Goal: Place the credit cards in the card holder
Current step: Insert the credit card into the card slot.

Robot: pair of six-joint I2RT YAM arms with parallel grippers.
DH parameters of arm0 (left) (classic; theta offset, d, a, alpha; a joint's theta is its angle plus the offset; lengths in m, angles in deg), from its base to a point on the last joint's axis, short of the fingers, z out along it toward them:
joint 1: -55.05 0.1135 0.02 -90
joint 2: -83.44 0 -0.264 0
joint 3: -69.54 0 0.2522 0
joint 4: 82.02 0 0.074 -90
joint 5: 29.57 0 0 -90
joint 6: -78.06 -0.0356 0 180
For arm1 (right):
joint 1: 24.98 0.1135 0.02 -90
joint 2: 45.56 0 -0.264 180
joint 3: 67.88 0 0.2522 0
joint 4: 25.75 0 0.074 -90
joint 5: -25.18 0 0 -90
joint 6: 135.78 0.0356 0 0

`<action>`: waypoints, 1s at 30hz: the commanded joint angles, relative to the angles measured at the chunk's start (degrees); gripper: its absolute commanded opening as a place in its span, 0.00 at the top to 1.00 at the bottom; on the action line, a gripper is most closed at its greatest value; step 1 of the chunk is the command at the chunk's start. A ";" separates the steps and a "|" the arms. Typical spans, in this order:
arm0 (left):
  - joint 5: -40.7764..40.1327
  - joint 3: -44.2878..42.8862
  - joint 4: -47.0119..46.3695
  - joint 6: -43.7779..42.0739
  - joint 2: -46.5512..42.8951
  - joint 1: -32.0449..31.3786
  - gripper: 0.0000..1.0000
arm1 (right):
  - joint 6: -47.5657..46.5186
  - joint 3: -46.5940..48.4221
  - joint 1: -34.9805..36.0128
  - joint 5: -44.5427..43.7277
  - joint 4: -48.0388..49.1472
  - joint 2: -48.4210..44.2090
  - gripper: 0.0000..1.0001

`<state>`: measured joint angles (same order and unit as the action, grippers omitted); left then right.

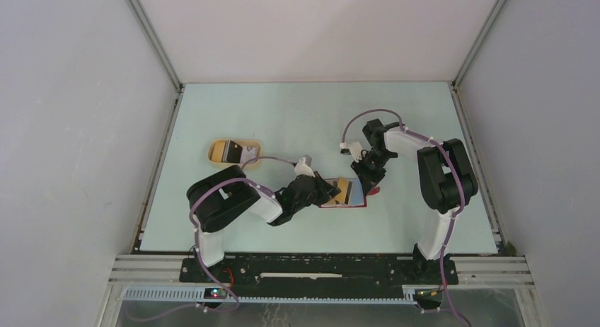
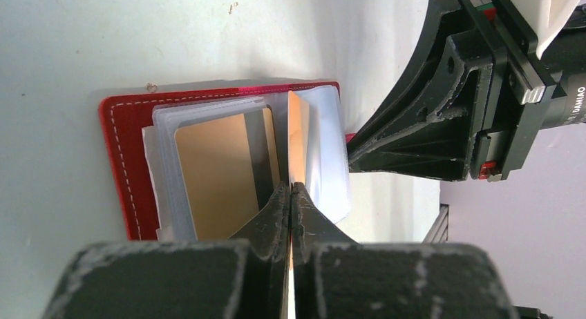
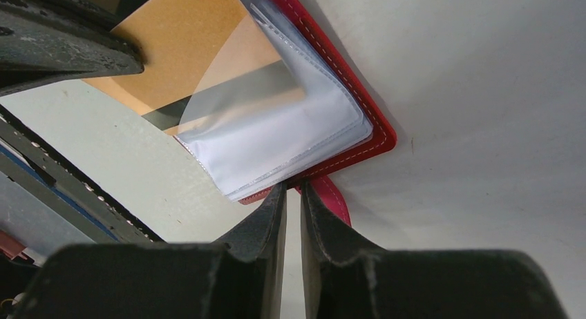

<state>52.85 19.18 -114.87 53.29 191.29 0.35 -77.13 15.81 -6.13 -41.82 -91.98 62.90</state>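
Ease the thin golden-brown card [image 2: 298, 139] — clamped edge-on in the left jaws — straight ahead of their tips into the clear sleeves [image 2: 328, 146] of the open red stitched wallet [image 2: 121, 160], steadied by the right jaws, nearly together at its red tab [image 3: 332, 198], grip unclear.

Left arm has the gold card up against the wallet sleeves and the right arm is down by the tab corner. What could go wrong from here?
1. The gold card stands on edge in the shut left gripper among loose clear sleeves. It may slide between sleeves instead of into a pocket, or crumple them.
2. The card holder lies loose on the table, with only the right gripper at its corner. A hard push could shift it.
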 commanded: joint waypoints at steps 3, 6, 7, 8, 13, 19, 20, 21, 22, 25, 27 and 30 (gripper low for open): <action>0.71 4.14 -8.13 5.88 2.97 -0.13 1.00 | 1.25 0.64 1.11 5.25 -0.53 0.12 0.80; -0.27 5.05 -8.64 6.27 2.50 -0.15 1.00 | 1.48 0.64 1.10 6.32 -0.77 0.24 0.80; -0.49 5.33 -8.41 6.28 2.27 -0.15 1.00 | 1.58 0.64 1.06 6.92 -0.91 0.38 0.80; -0.59 5.58 -8.15 6.18 1.80 -0.15 1.00 | 1.65 0.64 1.02 7.43 -1.07 0.49 0.80; 0.38 6.78 -7.55 5.93 0.61 -0.15 1.00 | 1.67 0.64 0.92 8.90 -1.85 1.20 0.80; 3.02 7.40 -6.79 5.23 -0.98 -0.19 1.00 | 1.87 0.64 1.27 8.87 -1.68 1.35 0.80; 3.00 7.87 -6.75 5.29 -1.36 -0.17 1.00 | 1.83 0.64 1.28 8.85 -1.67 1.35 0.80; 3.00 8.27 -6.74 5.34 -1.84 -0.15 1.00 | 1.89 0.64 1.29 8.77 -1.63 1.35 0.80; 2.97 8.78 -6.74 5.45 -2.22 -0.19 1.00 | 1.91 0.64 1.27 8.77 -1.57 1.39 0.80; 3.08 9.77 -6.81 5.12 -3.18 0.00 1.00 | 1.93 0.65 1.28 8.72 -1.45 1.40 0.80; 3.42 10.08 -6.83 4.70 -3.35 0.26 1.00 | 2.08 0.65 1.36 8.69 -1.50 1.40 0.80; 3.78 10.66 -6.59 4.05 -3.77 0.47 1.00 | 2.10 0.64 1.41 8.61 -1.48 1.40 0.80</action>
<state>55.15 28.30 -123.73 59.61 189.26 0.48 -75.93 15.81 -5.32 -35.72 -93.07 64.00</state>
